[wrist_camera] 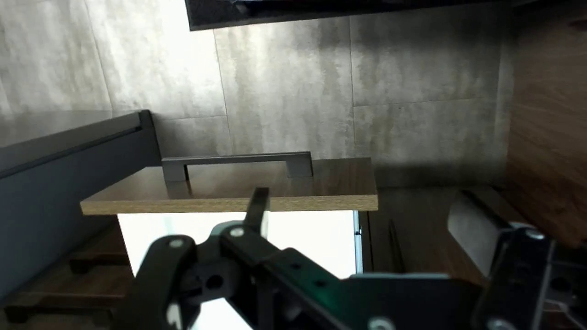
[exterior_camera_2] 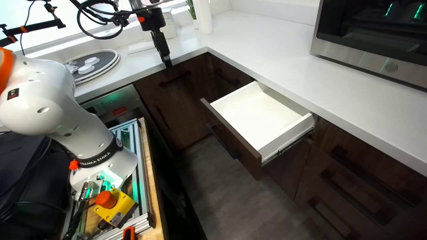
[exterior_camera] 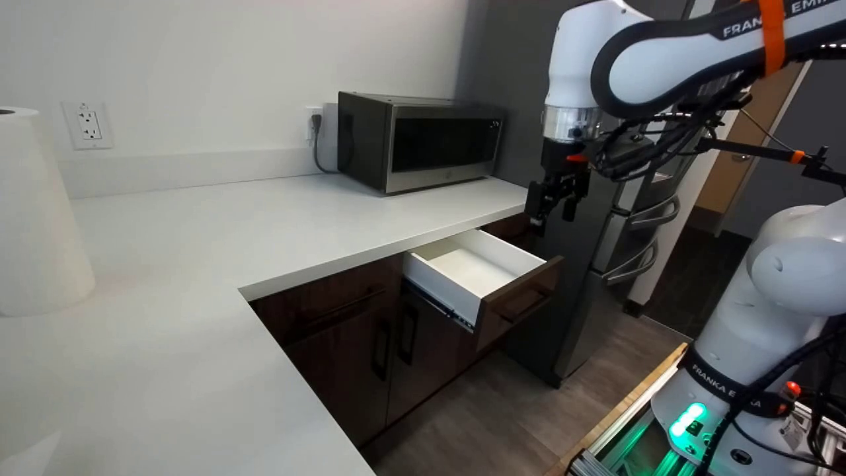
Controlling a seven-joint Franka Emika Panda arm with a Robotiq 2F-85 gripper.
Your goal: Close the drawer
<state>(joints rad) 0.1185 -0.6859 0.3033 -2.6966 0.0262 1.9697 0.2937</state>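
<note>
Below the tabletop (exterior_camera_2: 283, 60) edge in an exterior view, drawer (exterior_camera_2: 257, 116) standing extended, pincer (exterior_camera_2: 167, 62) clear of it at ten o'clock, jaws apart, microwave (exterior_camera_2: 370, 40) at two o'clock.

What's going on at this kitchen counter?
A teleoperated Franka Panda arm is set to close the drawer, which stands pulled well out from under the white countertop. The gripper is open, holding nothing and raised clear of the drawer, so no pushing yet. A microwave sits on the countertop.
</note>
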